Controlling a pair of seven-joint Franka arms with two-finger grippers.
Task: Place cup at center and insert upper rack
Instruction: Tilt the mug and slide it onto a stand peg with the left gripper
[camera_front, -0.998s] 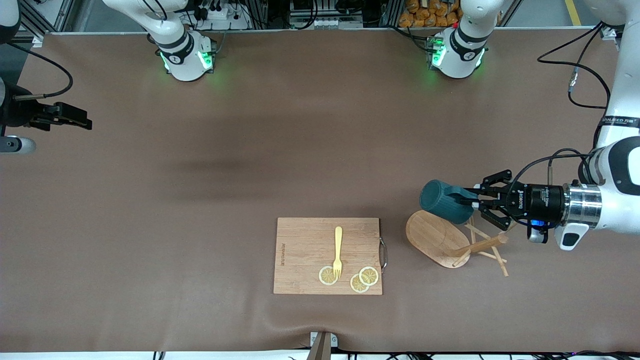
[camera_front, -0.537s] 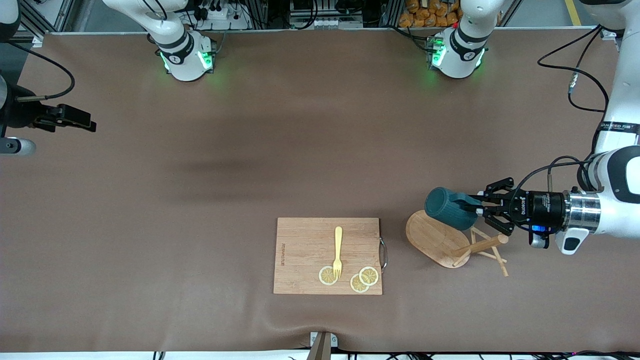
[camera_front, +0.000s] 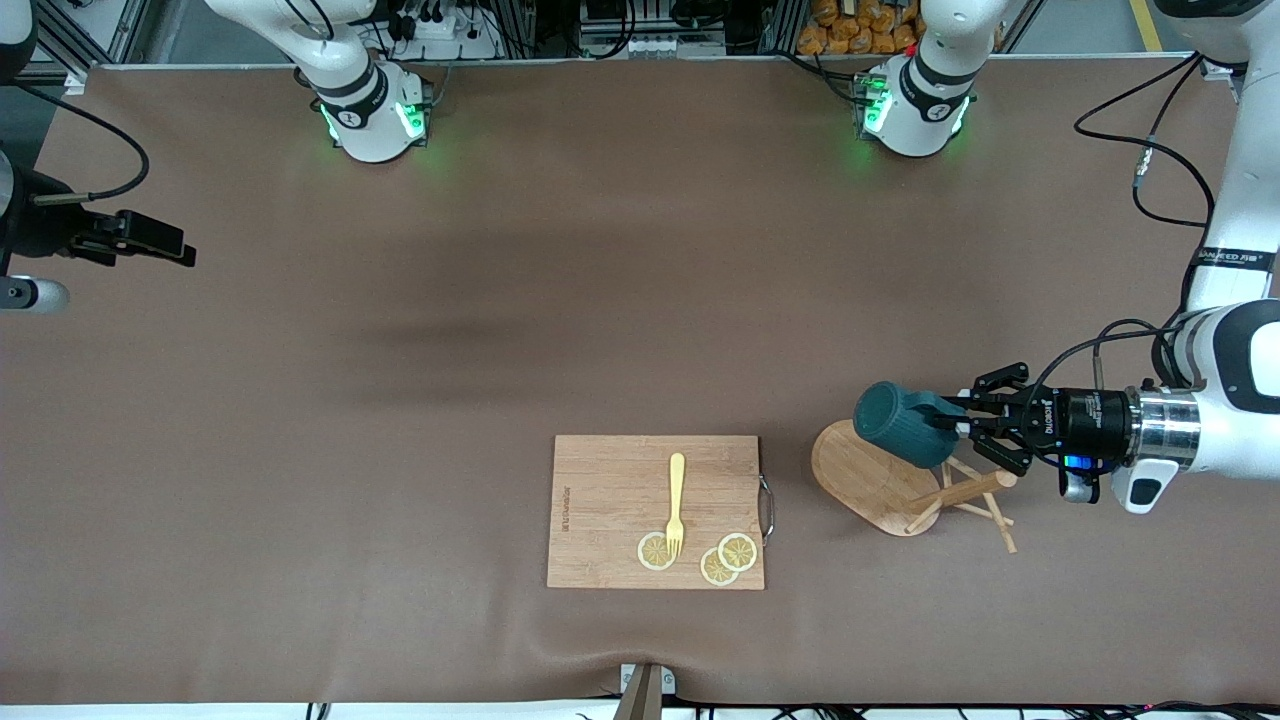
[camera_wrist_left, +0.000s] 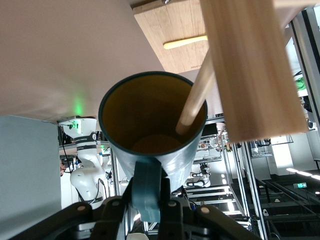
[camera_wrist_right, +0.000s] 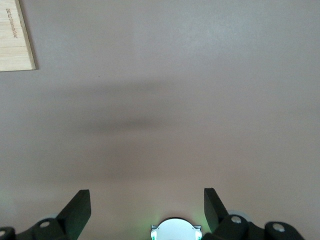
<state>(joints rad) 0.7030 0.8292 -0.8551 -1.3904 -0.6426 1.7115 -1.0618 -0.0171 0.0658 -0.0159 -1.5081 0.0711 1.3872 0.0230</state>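
The left tool (camera_front: 962, 424), clenched on the cup (camera_front: 903, 425) by its handle, has drifted over the standing rack (camera_front: 905, 480); the right tool (camera_front: 160, 240) waits, released.

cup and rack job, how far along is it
Done: the left hand is shut on the cup by its handle, holding it sideways in the air over the upper rack. In hand: carrying the cup. Left: sliding the cup onto the upper peg of the rack, which stands upright beside the cutting board, then letting go. The right hand waits open at the right arm's end of the table.
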